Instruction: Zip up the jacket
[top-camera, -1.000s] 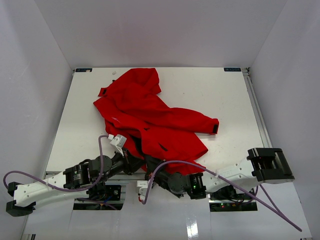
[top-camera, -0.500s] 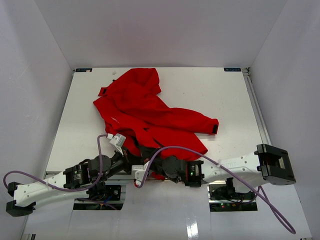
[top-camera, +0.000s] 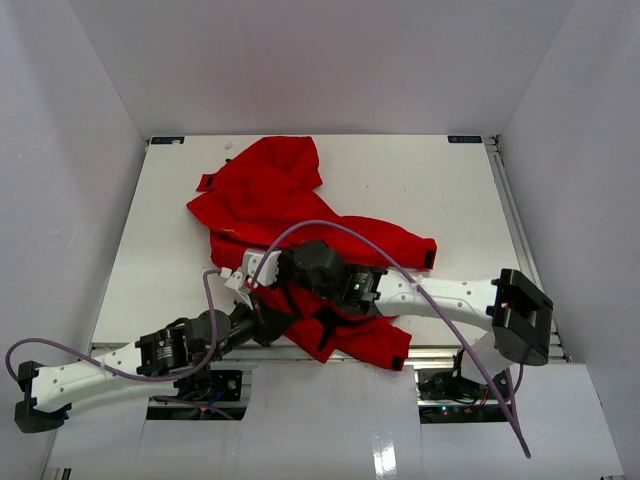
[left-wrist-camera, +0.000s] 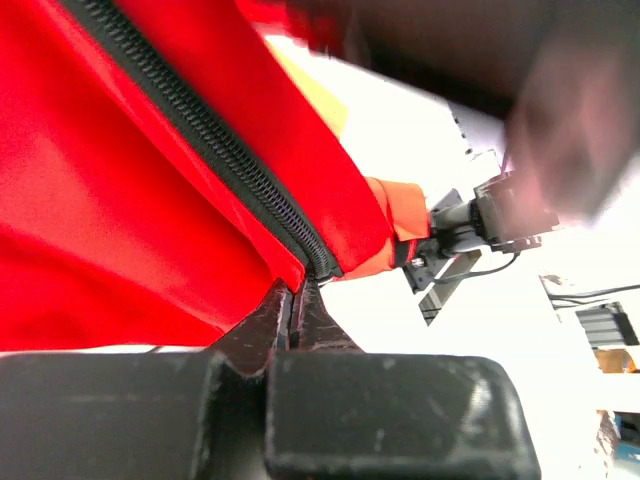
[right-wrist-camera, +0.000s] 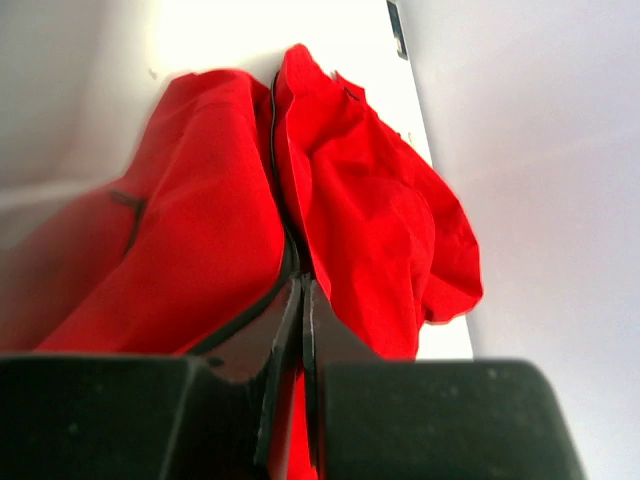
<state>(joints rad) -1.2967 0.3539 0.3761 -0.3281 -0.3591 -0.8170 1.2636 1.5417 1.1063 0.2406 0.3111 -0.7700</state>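
Observation:
The red jacket (top-camera: 270, 190) lies crumpled across the middle of the white table, its lower part lifted between the two arms. My left gripper (top-camera: 268, 318) is shut on the jacket's bottom edge. In the left wrist view its tips (left-wrist-camera: 298, 285) pinch the lower end of the dark zipper (left-wrist-camera: 200, 130), which runs up and left across the red fabric (left-wrist-camera: 100, 220). My right gripper (top-camera: 272, 270) is just above the left one. In the right wrist view its tips (right-wrist-camera: 303, 282) are shut on the zipper line (right-wrist-camera: 274, 150), with the jacket (right-wrist-camera: 380, 200) bunched beyond them.
The white table (top-camera: 440, 190) is walled in by white panels at the back and both sides. A purple cable (top-camera: 330, 225) loops over the jacket. The right arm (top-camera: 450, 295) reaches in from the right edge, and the left arm (top-camera: 150, 350) from the near left.

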